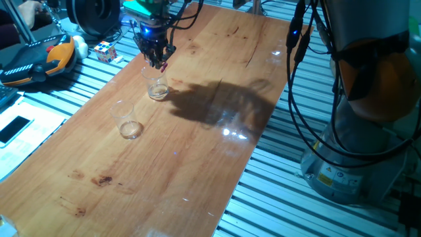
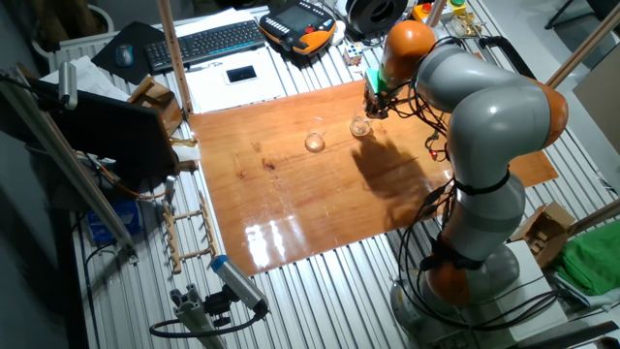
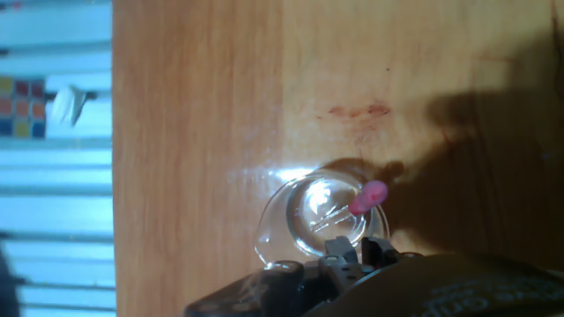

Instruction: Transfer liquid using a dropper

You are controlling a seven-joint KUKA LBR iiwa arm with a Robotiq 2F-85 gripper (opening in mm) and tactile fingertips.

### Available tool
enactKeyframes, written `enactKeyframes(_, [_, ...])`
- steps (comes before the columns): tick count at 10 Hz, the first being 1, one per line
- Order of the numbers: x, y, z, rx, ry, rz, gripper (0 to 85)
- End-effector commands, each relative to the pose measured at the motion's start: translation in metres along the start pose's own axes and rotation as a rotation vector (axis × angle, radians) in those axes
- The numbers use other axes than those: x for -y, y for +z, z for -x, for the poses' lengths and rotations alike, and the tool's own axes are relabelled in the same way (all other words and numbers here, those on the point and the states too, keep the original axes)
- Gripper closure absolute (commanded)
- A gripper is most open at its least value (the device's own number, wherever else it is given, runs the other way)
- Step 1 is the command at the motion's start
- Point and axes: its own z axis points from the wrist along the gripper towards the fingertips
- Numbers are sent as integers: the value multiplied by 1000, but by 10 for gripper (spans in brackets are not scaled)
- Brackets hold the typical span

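My gripper (image 1: 156, 58) hangs over the farther of two clear glass tumblers (image 1: 156, 85), at the far left of the wooden table (image 1: 217, 151). It is shut on the dropper (image 1: 163, 66). In the hand view the dropper's pink bulb (image 3: 368, 198) sits just ahead of the fingers (image 3: 337, 250), and its clear tube slants in over the tumbler's mouth (image 3: 300, 231). A second tumbler (image 1: 128, 122) stands a short way off, toward the table's left edge. Both show in the other fixed view (image 2: 360, 126) (image 2: 315, 142). A faint yellowish layer of liquid (image 1: 158, 93) lies at the bottom, barely visible.
A Rubik's cube (image 1: 105, 51) and an orange-black teach pendant (image 1: 39, 56) lie beyond the table's left end. A phone (image 1: 14, 128) lies on the slatted bench. A keyboard (image 2: 208, 41) is behind. The arm's base (image 1: 355, 151) stands at the right.
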Motion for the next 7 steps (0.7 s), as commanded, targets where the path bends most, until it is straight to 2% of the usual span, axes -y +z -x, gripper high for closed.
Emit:
enactKeyframes(1, [0, 1, 0, 128, 737, -14, 667])
enactKeyframes(7, [3, 2, 2, 135, 739, -26, 670])
